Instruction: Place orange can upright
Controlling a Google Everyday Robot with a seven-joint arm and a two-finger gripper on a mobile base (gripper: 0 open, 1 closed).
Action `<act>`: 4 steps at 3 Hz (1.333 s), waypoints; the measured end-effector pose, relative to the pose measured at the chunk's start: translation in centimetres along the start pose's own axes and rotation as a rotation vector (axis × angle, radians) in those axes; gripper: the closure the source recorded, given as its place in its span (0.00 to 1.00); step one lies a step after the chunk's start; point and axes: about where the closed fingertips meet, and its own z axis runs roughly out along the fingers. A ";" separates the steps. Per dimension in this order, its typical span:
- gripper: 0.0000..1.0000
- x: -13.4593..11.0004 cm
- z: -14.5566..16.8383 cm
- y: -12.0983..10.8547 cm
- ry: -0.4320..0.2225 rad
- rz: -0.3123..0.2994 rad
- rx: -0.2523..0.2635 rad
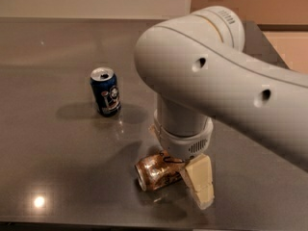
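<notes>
Grey glossy table (57, 143); pincer (180, 170) at toppled orange can (153, 173).

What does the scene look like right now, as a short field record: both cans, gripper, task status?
orange can: lying on its side near the table's front edge
blue can: upright, behind and left of the orange can, apart from it
gripper: low over the orange can's right end, fingers apart, one each side; contact cannot be told
table: grey, glossy
task status: orange can not yet upright
</notes>
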 end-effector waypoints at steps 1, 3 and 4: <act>0.00 -1.1 0.2 -0.3 0.002 0.036 0.018; 0.00 -2.6 1.2 -1.6 -0.014 0.091 0.047; 0.17 -3.1 1.6 -2.2 -0.024 0.113 0.051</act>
